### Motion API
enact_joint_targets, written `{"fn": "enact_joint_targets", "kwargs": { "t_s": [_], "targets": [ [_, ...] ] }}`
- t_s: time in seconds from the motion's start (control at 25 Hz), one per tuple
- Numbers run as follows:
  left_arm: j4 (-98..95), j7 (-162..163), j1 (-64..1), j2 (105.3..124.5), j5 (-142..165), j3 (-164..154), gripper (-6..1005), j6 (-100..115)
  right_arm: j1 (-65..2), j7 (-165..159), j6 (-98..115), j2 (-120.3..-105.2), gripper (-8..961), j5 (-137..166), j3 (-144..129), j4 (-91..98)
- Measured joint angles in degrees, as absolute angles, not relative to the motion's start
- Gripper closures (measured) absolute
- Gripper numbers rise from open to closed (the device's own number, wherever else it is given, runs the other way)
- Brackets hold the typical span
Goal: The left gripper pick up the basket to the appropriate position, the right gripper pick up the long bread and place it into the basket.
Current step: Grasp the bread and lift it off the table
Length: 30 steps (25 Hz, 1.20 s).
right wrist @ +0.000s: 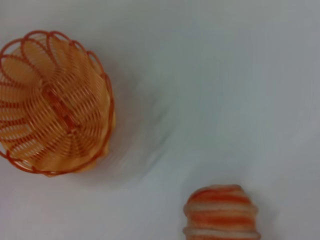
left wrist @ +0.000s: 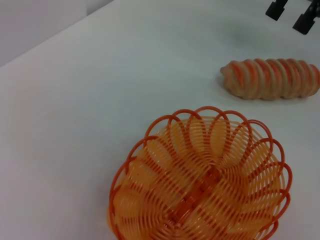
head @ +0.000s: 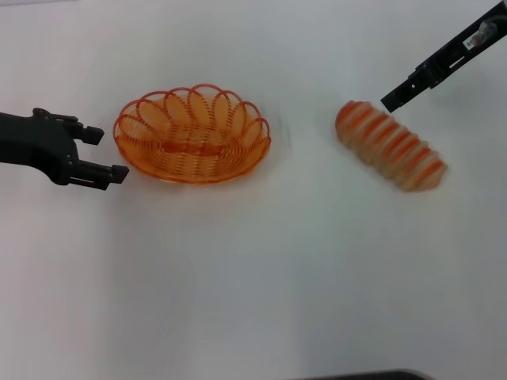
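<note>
Orange wire of the empty basket (head: 192,134) is lying just right of the spread left gripper (head: 105,153), so it risks skidding when nudged, while the right gripper (head: 394,100), its fingers unreadable, is hovering beyond the long bread (head: 389,146) lying well right.

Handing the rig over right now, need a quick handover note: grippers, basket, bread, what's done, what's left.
Left gripper: open, beside the left rim of the oval orange wire basket, not yet touching it.
Right gripper: just above the far end of the long tan bread with orange-red stripes, holding nothing.
Basket: empty, resting on the white table.
Bread: lying on the table to the basket's right, apart from it.
Done: nothing grasped.
Left: grasp and position basket, pick up bread, place it inside.
</note>
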State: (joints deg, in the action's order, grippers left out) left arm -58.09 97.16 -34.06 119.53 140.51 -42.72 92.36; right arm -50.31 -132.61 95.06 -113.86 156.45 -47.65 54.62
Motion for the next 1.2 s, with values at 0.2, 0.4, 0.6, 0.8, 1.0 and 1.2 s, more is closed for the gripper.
{"fn": "enact_joint_targets", "kwargs": {
  "t_s": [0.2, 0.4, 0.6, 0.8, 1.0, 1.2],
  "targets": [
    [-57.8, 97.2, -34.2, 119.61, 140.9, -42.7, 186, 92.4, -51.1, -135.1, 93.4, -114.50, 288, 158.9, -51.1, 53.1],
    [-57.2, 97.2, -34.4, 119.63, 141.0, -42.7, 186, 91.9, -51.7, -137.0, 91.6, -115.10, 290, 160.6, -53.7, 51.7],
    [-57.0, 97.2, -34.6, 119.59, 141.4, -42.7, 186, 91.8, -52.3, -138.3, 90.1, -115.51, 291, 161.7, -55.6, 49.7],
    [-56.9, 97.3, -34.8, 119.60, 142.3, -42.7, 186, 91.8, -53.0, -138.3, 89.4, -115.83, 293, 161.9, -55.9, 47.6],
    [-56.7, 97.3, -34.9, 119.62, 142.6, -42.7, 186, 91.7, -53.2, -138.4, 88.2, -115.85, 295, 161.9, -56.4, 45.7],
    [-56.3, 97.3, -34.9, 119.58, 142.8, -42.7, 186, 91.7, -53.2, -138.4, 87.5, -116.12, 297, 161.9, -56.8, 44.7]
  ]
}}
